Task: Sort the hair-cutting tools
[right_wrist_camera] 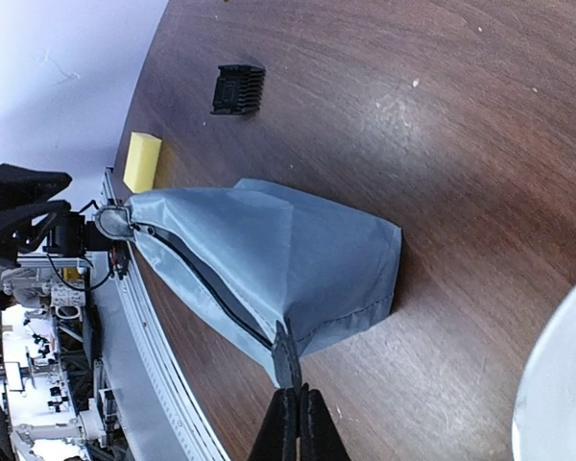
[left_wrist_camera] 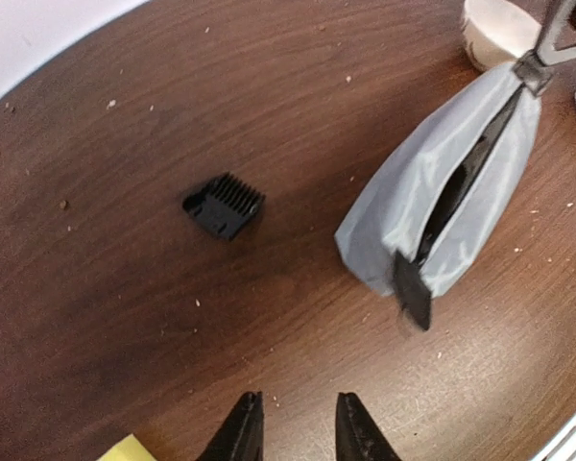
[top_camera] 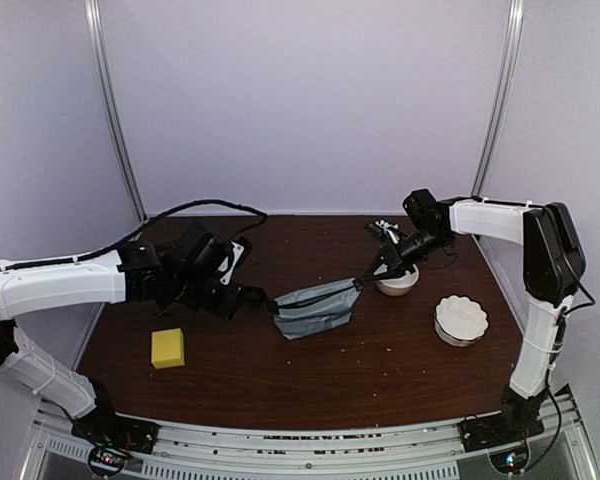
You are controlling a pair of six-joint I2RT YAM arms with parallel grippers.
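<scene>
From above, saw a dark table [top_camera: 400, 370] with a grey pouch [top_camera: 315, 308] lying around its middle. Found the right gripper [top_camera: 361, 283] clenched on the pouch's right end, with that end looking raised off the wood. Noted a white bowl [top_camera: 398, 281] just behind that gripper, toward the right edge, and a second bowl [top_camera: 461, 319] closer to the front edge. Spotted a yellow sponge [top_camera: 168, 348] near the left front corner. Placed the left gripper [top_camera: 252, 298] low over the wood just left of the pouch, but could not tell how its jaws stood from there. Through the left wrist camera, saw its fingers [left_wrist_camera: 242, 434] parted and empty above bare wood. Found the small black attachment [left_wrist_camera: 224, 205] lying alone on the table, ribbed and touched by nothing, well apart from the pouch on the side toward the left edge. Saw the zip partly open and dark inside, and could not make out any contents. Through the right wrist camera, saw that gripper's fingers [right_wrist_camera: 286, 427] pressed together on the tab at the pouch's end. Caught the attachment and the sponge beyond the pouch, well apart from each other.
</scene>
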